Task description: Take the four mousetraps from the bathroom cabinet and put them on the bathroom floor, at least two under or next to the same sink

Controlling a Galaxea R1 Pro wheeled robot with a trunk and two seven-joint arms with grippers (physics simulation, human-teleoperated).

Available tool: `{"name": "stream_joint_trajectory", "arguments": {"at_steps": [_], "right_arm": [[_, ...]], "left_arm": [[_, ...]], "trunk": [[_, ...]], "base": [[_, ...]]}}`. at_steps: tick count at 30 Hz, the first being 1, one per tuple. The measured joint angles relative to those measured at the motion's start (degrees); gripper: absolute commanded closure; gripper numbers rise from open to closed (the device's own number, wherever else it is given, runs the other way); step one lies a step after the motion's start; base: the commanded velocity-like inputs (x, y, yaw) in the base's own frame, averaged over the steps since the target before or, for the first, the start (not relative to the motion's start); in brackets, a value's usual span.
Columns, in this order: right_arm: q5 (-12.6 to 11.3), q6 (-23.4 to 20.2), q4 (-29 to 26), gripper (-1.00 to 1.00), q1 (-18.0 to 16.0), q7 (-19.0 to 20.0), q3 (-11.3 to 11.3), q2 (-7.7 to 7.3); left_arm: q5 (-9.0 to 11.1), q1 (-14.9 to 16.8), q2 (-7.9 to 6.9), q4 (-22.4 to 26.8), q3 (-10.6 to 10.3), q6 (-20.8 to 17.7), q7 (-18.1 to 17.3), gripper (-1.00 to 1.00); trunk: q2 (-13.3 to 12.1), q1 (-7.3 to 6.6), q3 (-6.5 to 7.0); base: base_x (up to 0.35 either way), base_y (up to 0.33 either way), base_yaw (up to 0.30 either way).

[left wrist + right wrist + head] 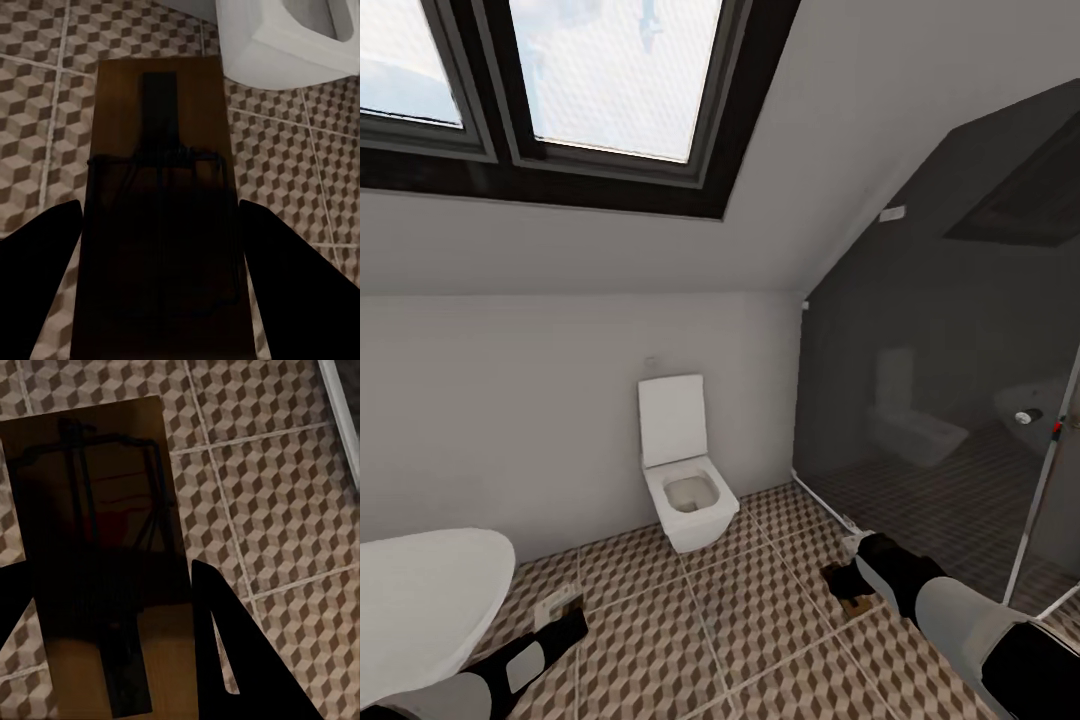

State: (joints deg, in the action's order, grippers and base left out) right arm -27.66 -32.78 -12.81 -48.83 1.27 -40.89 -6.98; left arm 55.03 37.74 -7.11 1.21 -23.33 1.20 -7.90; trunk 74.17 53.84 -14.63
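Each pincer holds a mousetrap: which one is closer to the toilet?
The mousetrap in the left pincer: in its wrist view the trap nearly reaches the white toilet. The right pincer's trap has tiled floor around it.

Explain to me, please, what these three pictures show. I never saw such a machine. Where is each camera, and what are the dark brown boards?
This is a simulated robot with two arms in a bathroom. The wide picture comes from a camera on its head, looking down over both arms. You see a toilet, part of a white sink, a dark glass shower wall and the patterned floor. The left gripper and the right gripper reach forward from the bottom corners. The other two pictures come from cameras near each gripper, looking along its two fingers. Each gripper holds a mousetrap, a small wooden board with dark metal parts: the left mousetrap and the right mousetrap, both above the floor tiles.
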Motion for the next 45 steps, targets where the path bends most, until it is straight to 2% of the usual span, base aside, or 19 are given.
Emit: {"name": "stream_joint_trajectory", "arguments": {"at_steps": [20, 23, 25, 28, 33, 38, 45], "right_arm": [[0.15, 0.11, 0.90, 1.00, 0.00, 0.00, 0.01, 0.00], [0.08, 0.12, 0.90, 1.00, 0.00, 0.00, 0.01, 0.00], [0.04, 0.13, 0.95, 1.00, 0.00, 0.00, 0.01, -0.04], [0.01, 0.09, 0.97, 1.00, 0.00, 0.02, 0.05, -0.10], [0.06, 0.18, 1.42, 1.00, 0.00, 0.01, 0.08, -0.45], [0.55, 0.48, 2.36, 1.00, 0.00, -0.06, 0.14, -0.57], [0.66, 0.55, 2.74, 1.00, 0.00, -0.01, 0.09, -0.53]], "left_arm": [[0.52, 0.00, -0.06, -0.05, 0.14, 0.04, 0.44, 1.00], [0.58, 0.00, -0.08, -0.04, 0.15, 0.09, 1.07, 1.00], [0.56, 0.00, -0.17, -0.01, -0.05, 0.18, 3.16, 1.00], [0.54, 0.00, -0.48, 0.04, 0.00, 0.24, 3.56, 1.00], [0.52, 0.00, -1.47, 0.08, -0.04, 1.78, 3.71, 1.00], [0.53, 0.00, -1.83, 0.02, -0.05, 5.48, 3.98, 1.00], [0.61, 0.00, -2.15, -0.05, 0.09, 7.64, 4.07, 1.00]], "trunk": [[0.00, 0.00, 0.00], [0.00, 0.00, 0.00], [0.00, 0.00, 0.00], [0.00, 0.00, 0.00], [0.00, 0.00, 0.00], [0.00, 0.00, 0.00], [0.00, 0.00, 0.00]], "base": [[0.306, -0.074, 0.000], [0.311, -0.036, 0.000], [0.319, -0.006, 0.000], [0.320, -0.003, 0.000], [0.321, -0.001, 0.000], [0.322, 0.000, 0.000], [0.289, 0.000, 0.000]]}}
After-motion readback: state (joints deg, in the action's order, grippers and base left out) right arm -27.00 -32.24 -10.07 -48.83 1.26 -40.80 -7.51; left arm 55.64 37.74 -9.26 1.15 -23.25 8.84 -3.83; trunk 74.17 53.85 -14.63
